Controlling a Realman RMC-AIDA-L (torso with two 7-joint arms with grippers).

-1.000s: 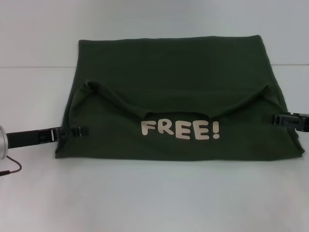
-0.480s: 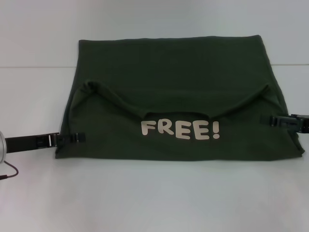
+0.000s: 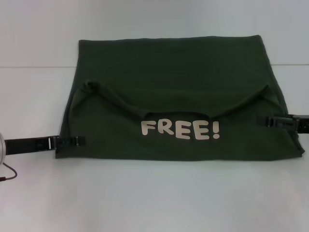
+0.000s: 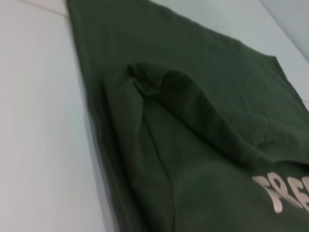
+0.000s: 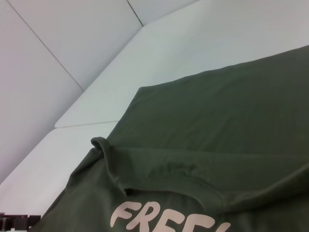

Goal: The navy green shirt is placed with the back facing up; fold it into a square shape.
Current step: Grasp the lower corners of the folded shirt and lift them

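Note:
The navy green shirt [image 3: 174, 96] lies flat on the white table, its near part folded over so the cream "FREE!" lettering [image 3: 180, 129] faces up. Its sleeves are tucked under that fold. My left gripper [image 3: 77, 141] lies low over the shirt's left edge near the front corner. Over the right edge, level with the lettering, is my right gripper [image 3: 264, 121]. In the left wrist view the shirt [image 4: 193, 145] shows a bunched fold, and the right wrist view shows the shirt [image 5: 217, 145] with its lettering. The left gripper [image 5: 14, 222] shows far off there.
The white table [image 3: 154, 198] stretches in front of the shirt and to both sides. A seam in the table surface [image 3: 34, 66] runs level with the shirt's far part. A thin cable [image 3: 8, 173] loops at the left arm.
My left gripper slid toward the shirt's near left corner. My right gripper moved inward over the right edge. The shirt itself has not shifted.

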